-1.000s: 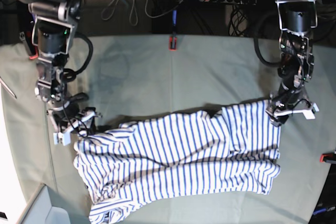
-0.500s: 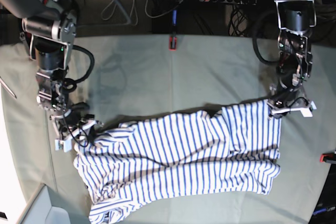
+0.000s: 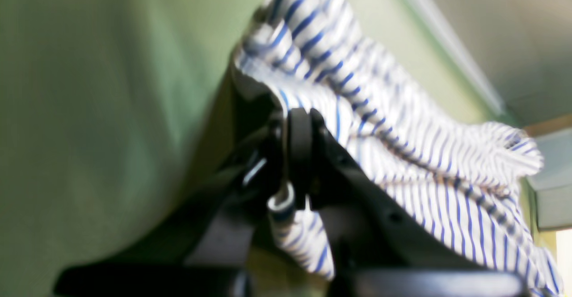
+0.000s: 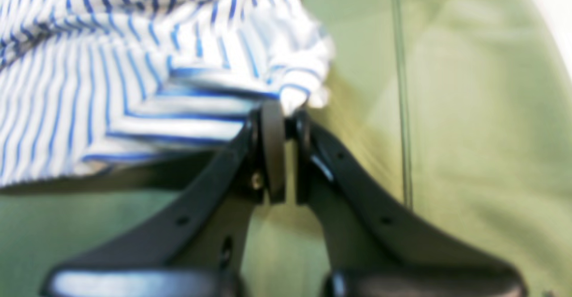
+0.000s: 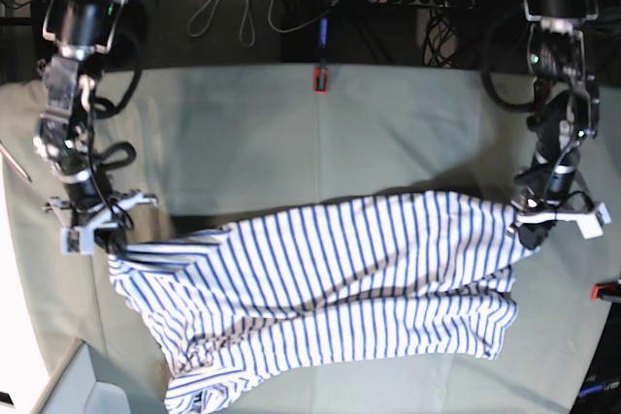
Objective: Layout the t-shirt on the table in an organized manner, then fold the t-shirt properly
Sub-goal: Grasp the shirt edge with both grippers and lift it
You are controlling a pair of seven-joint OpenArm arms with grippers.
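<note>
Both pincers are clamped on the t-shirt (image 5: 320, 288): left gripper (image 5: 529, 223) pinches one corner, right gripper (image 5: 105, 239) the opposite one. It stretches between them across the table (image 5: 320, 143), lower folds bunched.

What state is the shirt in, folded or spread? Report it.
Partly spread: the shirt is stretched between both shut grippers, left and right, with its lower edge bunched.

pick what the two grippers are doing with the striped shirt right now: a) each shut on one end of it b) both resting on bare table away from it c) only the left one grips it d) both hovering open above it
a: in the wrist views the left gripper and the right gripper each pinch a fold of the t-shirt, at opposite ends of it.
</note>
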